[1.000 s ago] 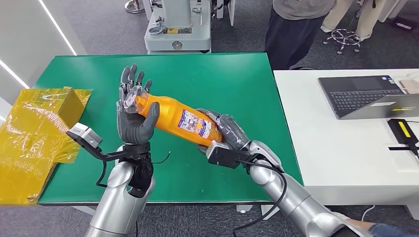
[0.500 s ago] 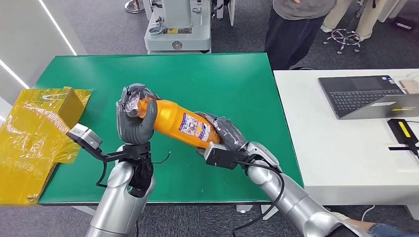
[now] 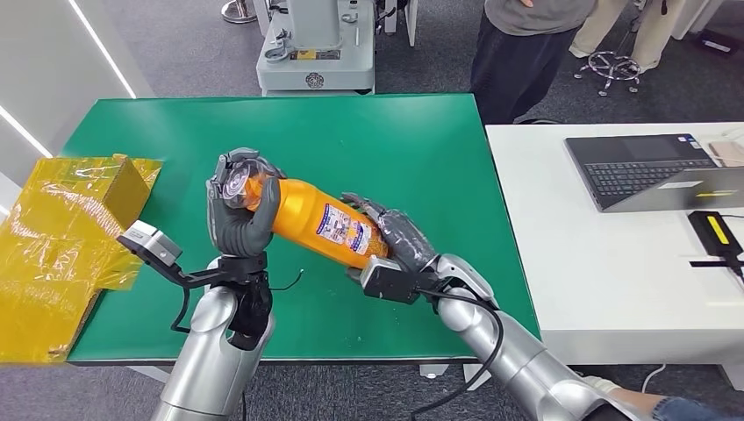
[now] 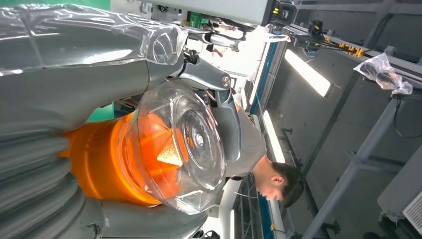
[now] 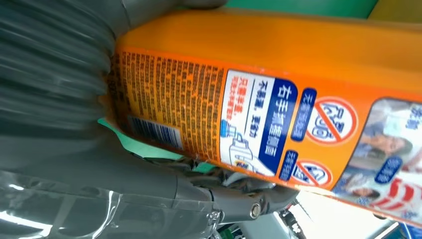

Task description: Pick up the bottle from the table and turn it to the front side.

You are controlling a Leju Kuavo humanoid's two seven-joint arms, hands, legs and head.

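In the head view, the orange bottle (image 3: 311,215) is hanging lifted above the green table (image 3: 421,149), over its near half, lying slanted with its clear cap (image 3: 235,184) pointing toward the table's left edge and its base toward the near right corner. The left hand (image 3: 239,206) is wrapping its fingers closed around the cap end, the thumb pressing on the orange neck, while the right hand (image 3: 397,239) is releasing the base, fingers opening off the lower body just past the printed label (image 3: 340,226). A cardboard box wrapped in yellow tape (image 3: 61,237) is sitting on the table's left edge, a laptop (image 3: 654,167) is lying on the white desk (image 3: 605,289) beside the table's right edge, and a person (image 3: 518,53) is standing beyond the far right corner. In the left wrist view, the left hand (image 4: 74,74) is closing around the bottle (image 4: 99,164) just behind the clear cap (image 4: 179,144), which is facing the camera, grey fingers pressing on both sides of the orange neck. In the right wrist view, the right hand (image 5: 64,114) is releasing the bottle (image 5: 278,50) at its base end, the label (image 5: 259,124) with its barcode, small print and warning symbols turning toward the camera, a finger straightening under the body.
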